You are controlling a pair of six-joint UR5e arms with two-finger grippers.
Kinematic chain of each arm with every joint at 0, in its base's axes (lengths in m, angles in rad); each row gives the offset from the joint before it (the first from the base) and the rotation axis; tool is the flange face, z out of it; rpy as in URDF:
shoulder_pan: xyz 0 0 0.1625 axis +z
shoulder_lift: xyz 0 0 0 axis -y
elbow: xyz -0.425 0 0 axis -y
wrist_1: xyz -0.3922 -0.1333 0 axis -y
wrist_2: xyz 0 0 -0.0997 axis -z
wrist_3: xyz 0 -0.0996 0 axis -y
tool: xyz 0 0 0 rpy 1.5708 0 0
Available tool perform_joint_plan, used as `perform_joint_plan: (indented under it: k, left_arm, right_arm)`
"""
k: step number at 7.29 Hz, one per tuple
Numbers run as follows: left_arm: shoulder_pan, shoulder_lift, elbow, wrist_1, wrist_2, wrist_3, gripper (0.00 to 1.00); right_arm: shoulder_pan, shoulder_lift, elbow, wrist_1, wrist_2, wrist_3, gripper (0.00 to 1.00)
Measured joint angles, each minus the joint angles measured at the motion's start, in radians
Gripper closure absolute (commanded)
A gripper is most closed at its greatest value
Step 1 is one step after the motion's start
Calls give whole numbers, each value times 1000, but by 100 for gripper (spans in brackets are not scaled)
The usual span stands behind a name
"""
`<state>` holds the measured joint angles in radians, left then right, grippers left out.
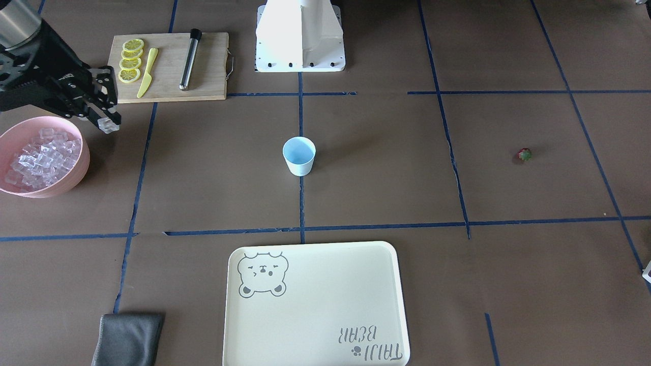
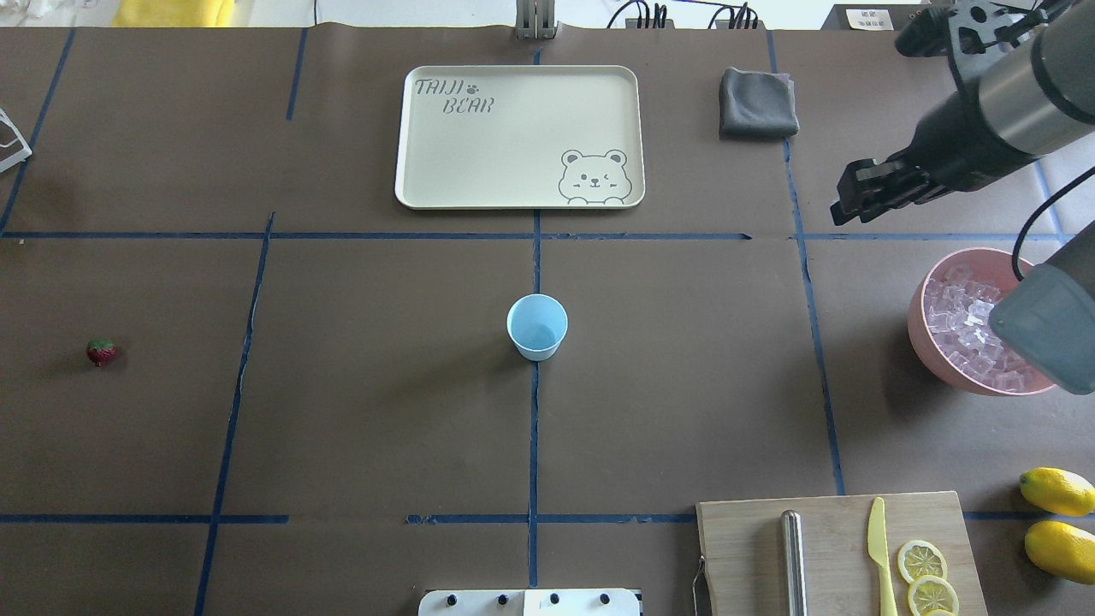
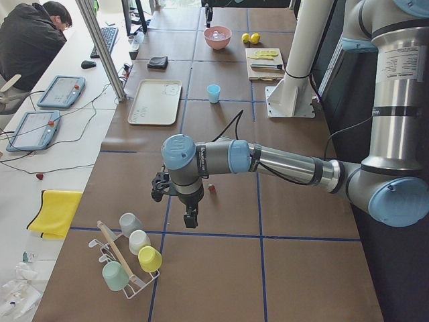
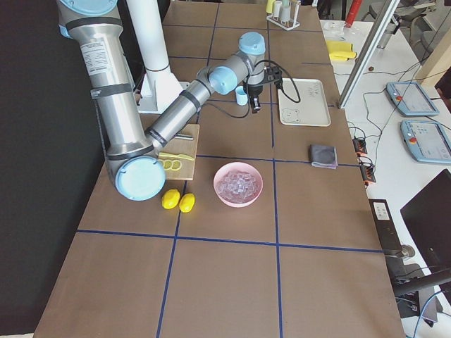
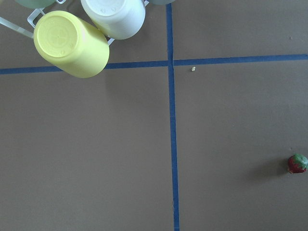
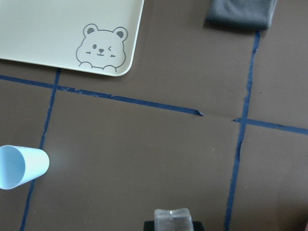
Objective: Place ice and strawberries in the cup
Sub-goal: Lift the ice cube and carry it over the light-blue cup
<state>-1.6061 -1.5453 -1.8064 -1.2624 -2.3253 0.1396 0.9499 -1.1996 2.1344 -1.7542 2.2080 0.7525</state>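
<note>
The light-blue cup (image 1: 299, 155) (image 2: 537, 326) stands upright and empty at the table's middle. A pink bowl (image 1: 84, 161) holds several clear ice cubes (image 1: 43, 157) (image 2: 960, 318). My right gripper (image 1: 108, 125) (image 2: 843, 208) hovers beside and above the bowl, shut on one ice cube (image 6: 172, 217); the cup (image 6: 19, 166) lies well off to one side of it. One small red strawberry (image 1: 524, 154) (image 2: 101, 352) (image 5: 297, 163) lies alone on the table. My left gripper (image 3: 190, 219) hangs above the table near the strawberry (image 3: 212, 189); I cannot tell whether it is open or shut.
A cream bear tray (image 1: 315, 305) and a grey cloth (image 1: 129, 338) lie on the far side. A wooden board (image 2: 834, 547) carries lemon slices, a yellow knife and a metal rod. Two whole lemons (image 2: 1058, 513) sit beside it. A rack of cups (image 5: 72, 43) stands near the left gripper.
</note>
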Motion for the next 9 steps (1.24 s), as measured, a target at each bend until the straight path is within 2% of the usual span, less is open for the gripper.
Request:
perform_joint_plan:
  k: [2, 3, 6, 7, 9]
  left_arm:
    - [0, -1, -1, 1, 0, 0, 0]
    - [0, -1, -1, 1, 0, 0, 0]
    - [0, -1, -1, 0, 0, 0, 0]
    - [1, -1, -1, 0, 0, 1, 0]
    - [1, -1, -1, 0, 0, 1, 0]
  right_arm:
    - [-169, 170, -54, -49, -140, 188, 100]
    - [-239, 255, -119, -53, -208, 259, 100]
    - [-386, 502, -404, -49, -360, 405, 100]
    - [-421, 535, -466, -42, -392, 426, 100]
    - [-462, 544, -522, -27, -425, 438, 100]
